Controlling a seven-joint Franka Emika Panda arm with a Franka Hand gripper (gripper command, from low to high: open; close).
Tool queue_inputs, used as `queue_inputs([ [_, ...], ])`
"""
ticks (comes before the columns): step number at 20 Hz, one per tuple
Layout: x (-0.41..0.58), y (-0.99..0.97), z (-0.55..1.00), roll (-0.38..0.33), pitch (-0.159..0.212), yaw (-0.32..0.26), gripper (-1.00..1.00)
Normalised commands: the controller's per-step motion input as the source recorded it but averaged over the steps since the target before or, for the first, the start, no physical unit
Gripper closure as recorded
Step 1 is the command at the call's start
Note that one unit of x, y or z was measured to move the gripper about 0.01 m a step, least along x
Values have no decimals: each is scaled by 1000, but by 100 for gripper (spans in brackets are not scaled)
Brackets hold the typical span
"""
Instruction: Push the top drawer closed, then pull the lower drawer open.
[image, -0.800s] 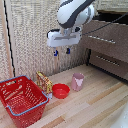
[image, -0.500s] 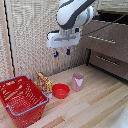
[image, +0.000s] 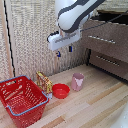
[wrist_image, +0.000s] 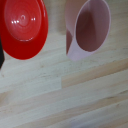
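Observation:
The top drawer (image: 106, 38) is a dark brown front with a slim silver bar handle (image: 102, 39), at the exterior view's right. It stands out from the cabinet, with a dark gap above it. Below it sits the lower drawer (image: 111, 63), set further back. My gripper (image: 64, 51) hangs in the air to the left of the top drawer, apart from it. Its two dark fingertips (image: 58, 53) point down and are spread, with nothing between them. The wrist view shows no drawer and only one dark fingertip, at the left edge.
A pink cup (image: 77, 81) (wrist_image: 90, 30) and a red bowl (image: 61, 91) (wrist_image: 22, 27) lie on the wooden table under the gripper. A yellow packet (image: 44, 82) and a red basket (image: 22, 99) are further to the exterior view's left. A woven wall stands behind.

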Motion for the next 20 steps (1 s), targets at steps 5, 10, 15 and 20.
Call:
queue_inputs([
  [5,-5,-15,125,-336,0,151,-100],
  [10,0,-1,130,-344,0,136,-100],
  [15,40,0,162,-361,12,88,-100],
  [20,131,31,178,-372,28,35,-100],
])
